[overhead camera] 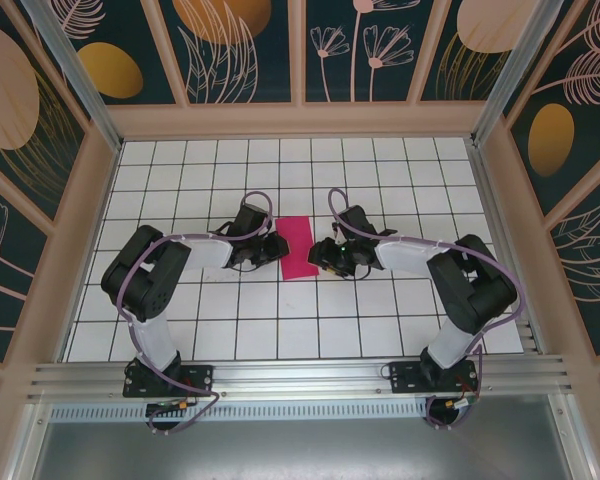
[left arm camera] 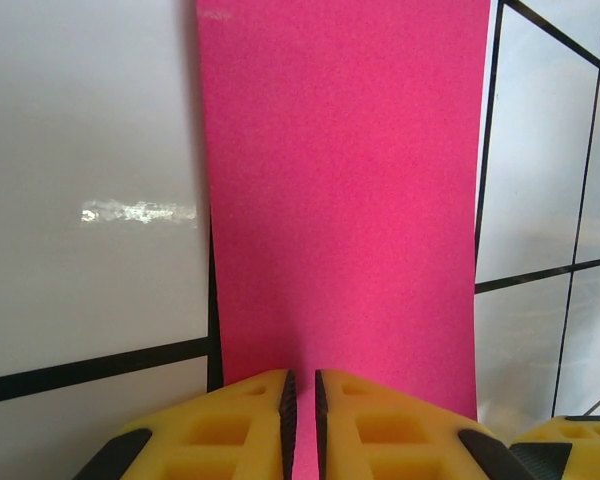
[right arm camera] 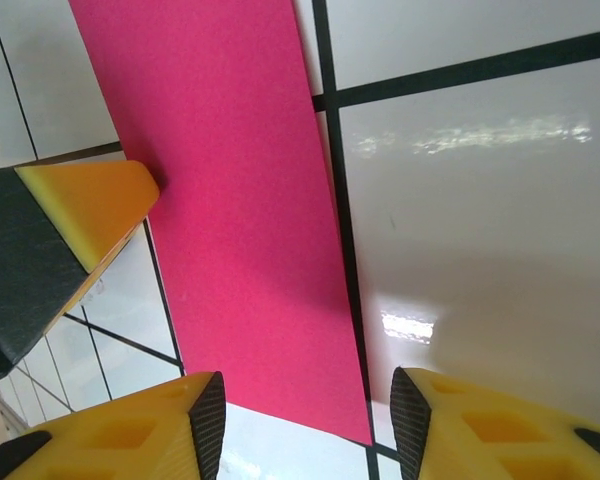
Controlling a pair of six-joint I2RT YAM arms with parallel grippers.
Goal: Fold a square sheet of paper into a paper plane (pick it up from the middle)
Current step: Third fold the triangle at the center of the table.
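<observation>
Left jaws: my left gripper (left arm camera: 302, 425) has its two yellow ribbed fingers (left arm camera: 230, 430) drawn almost together, with a thin pink slit left between the black pads
Left hold: the tips are down at the thin magenta-pink sheet of paper (left arm camera: 340, 200), which runs straight away from them; I cannot tell whether they nip it or merely stand on it
Left fingertip from across: seen from my right wrist, one yellow wedge-shaped fingertip (right arm camera: 90, 205) comes in from the side and meets a long edge of the sheet
Right jaws: my right gripper (right arm camera: 302, 425) stands well apart, yellow fingers (right arm camera: 130, 435) on either side of a wide gap, with nothing gripped
Right reach: a near corner of the sheet lies in that gap, closer to one finger, and neither pad touches it
Sheet shape: a plain narrow rectangle with smooth, straight edges
Sheet place: flat on the glossy white tiled table top with black grout lines (overhead camera: 180, 330), near its middle, between my two grippers, its long sides running away from my bases at a slight slant
Arms: both reach inward from the near edge toward the sheet, one from each side
</observation>
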